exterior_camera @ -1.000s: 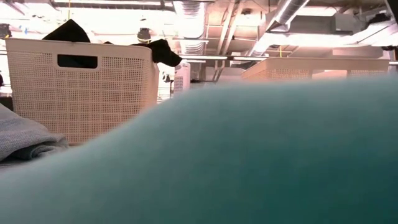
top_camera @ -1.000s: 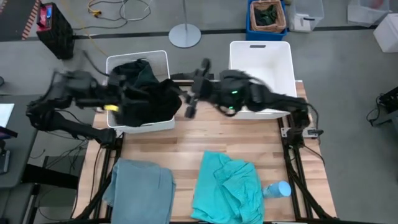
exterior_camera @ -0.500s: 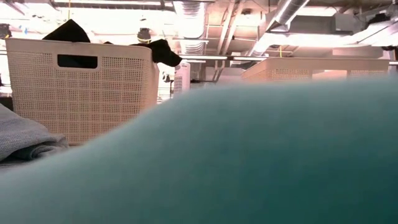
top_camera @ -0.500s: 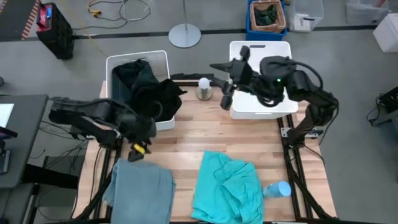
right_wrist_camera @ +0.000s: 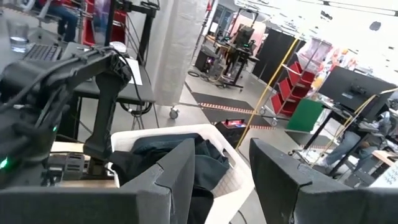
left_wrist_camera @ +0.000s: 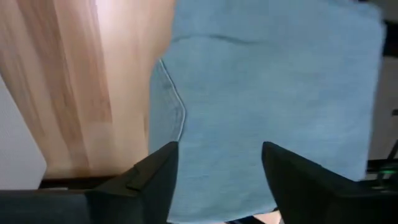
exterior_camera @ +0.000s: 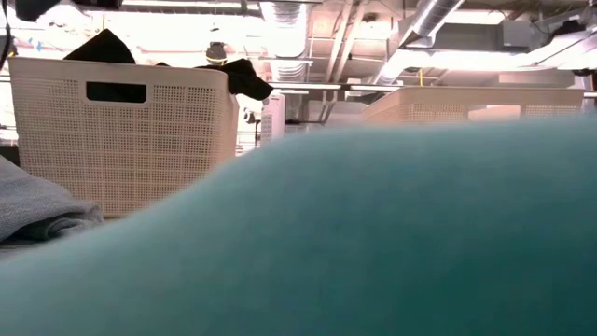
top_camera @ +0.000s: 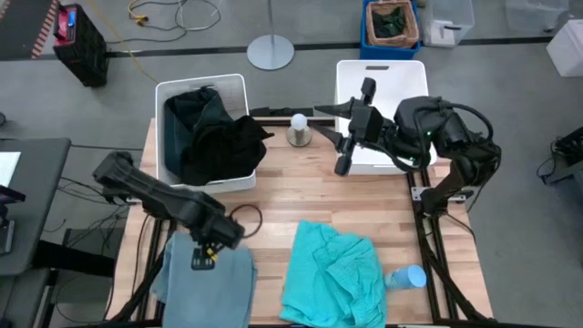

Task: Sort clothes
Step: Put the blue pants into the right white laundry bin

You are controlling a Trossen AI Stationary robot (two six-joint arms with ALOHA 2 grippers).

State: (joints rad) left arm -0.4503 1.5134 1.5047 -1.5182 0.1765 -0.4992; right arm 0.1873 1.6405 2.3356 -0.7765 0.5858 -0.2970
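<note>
The wooden table (top_camera: 273, 196) carries two white bins at its far edge. The left bin (top_camera: 202, 87) already holds the black garment (top_camera: 235, 144) and the dark teal-green garment (top_camera: 196, 114), the black one spilling over the rim, so by my reckoning about half the sorting is done. The right bin (top_camera: 387, 91) looks empty as far as I can see. Two pieces remain on the near edge: the bright turquoise garment (top_camera: 332, 273), crumpled, and the dusty grey-blue garment (top_camera: 208, 290), lying flatter to its left.

The left gripper (top_camera: 206, 255) hangs just over the grey-blue garment's far edge; in its wrist view the fingers (left_wrist_camera: 152, 180) stand apart with nothing between them, only cloth beneath. The right gripper (top_camera: 344, 159) waits beside the right bin's front corner, fingers (right_wrist_camera: 177, 171) apart and holding nothing
</note>
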